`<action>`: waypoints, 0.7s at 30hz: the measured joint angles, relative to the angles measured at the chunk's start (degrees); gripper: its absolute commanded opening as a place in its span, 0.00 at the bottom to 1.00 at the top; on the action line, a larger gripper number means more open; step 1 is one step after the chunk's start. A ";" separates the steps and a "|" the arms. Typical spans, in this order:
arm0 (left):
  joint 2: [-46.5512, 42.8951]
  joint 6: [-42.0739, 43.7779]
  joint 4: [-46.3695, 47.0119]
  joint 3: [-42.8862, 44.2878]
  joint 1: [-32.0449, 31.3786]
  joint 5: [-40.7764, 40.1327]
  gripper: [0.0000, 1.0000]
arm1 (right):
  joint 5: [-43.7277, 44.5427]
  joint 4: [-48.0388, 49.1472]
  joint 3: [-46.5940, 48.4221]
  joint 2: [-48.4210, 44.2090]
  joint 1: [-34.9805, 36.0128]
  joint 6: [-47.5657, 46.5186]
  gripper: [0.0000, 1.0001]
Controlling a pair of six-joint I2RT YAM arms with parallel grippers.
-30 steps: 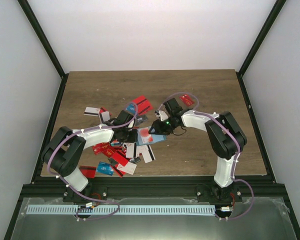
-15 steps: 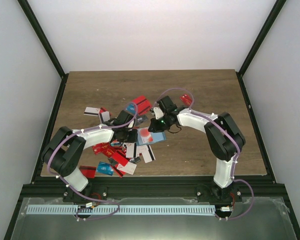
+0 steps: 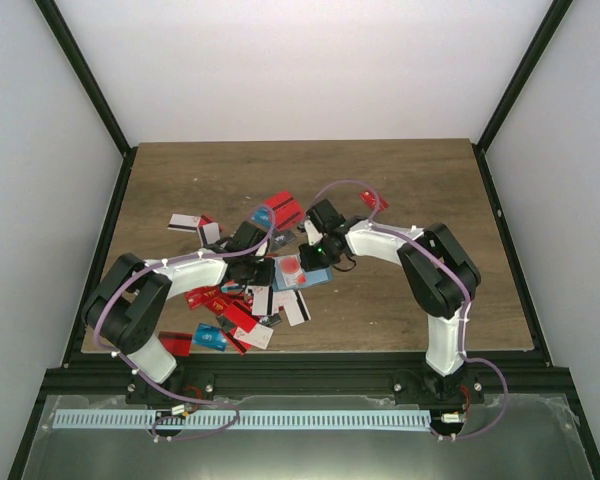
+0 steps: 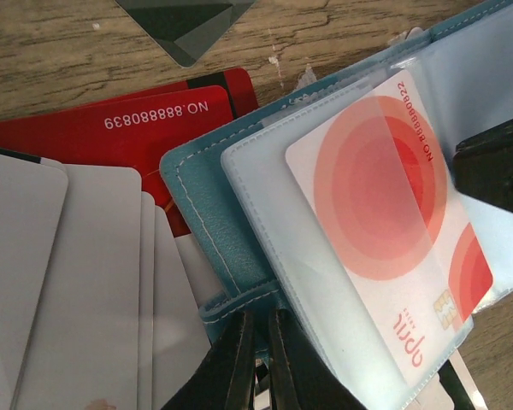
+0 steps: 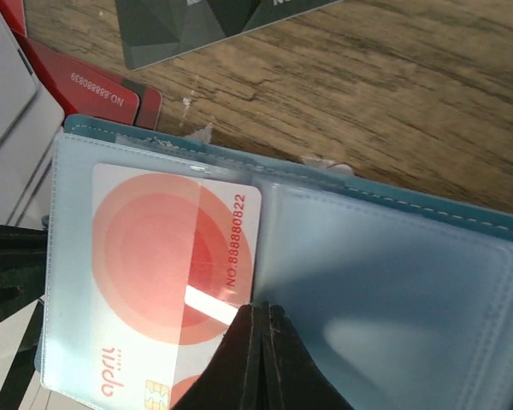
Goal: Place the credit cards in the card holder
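The teal card holder (image 3: 302,275) lies open on the table among the credit cards. My left gripper (image 4: 261,318) is shut on the holder's teal edge (image 4: 207,213) and pins it; it also shows in the top view (image 3: 268,272). A white card with red circles (image 5: 162,265) sits under the clear left pocket, also seen in the left wrist view (image 4: 385,213). My right gripper (image 5: 258,309) is shut, with its tips on the pocket at that card's right edge; in the top view (image 3: 310,260) it is over the holder. The right pocket (image 5: 393,299) holds nothing.
Loose cards lie around: red ones (image 3: 283,210) behind the holder, a pile of red and white ones (image 3: 238,312) toward the near edge, a white one (image 3: 185,222) at the left, a red one (image 3: 373,200) at the right. A dark card (image 5: 205,26) lies just beyond the holder.
My right gripper has come down a little over the holder and closed. The left arm has not moved.
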 measured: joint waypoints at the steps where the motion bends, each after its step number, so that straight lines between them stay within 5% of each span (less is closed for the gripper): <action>1: 0.00 0.02 0.00 0.00 0.00 0.00 0.08 | 0.11 0.15 0.02 0.11 0.22 -0.02 0.01; 21: 0.00 0.11 0.15 -0.11 0.00 0.00 0.07 | -5.42 4.22 0.00 2.12 1.29 1.90 0.01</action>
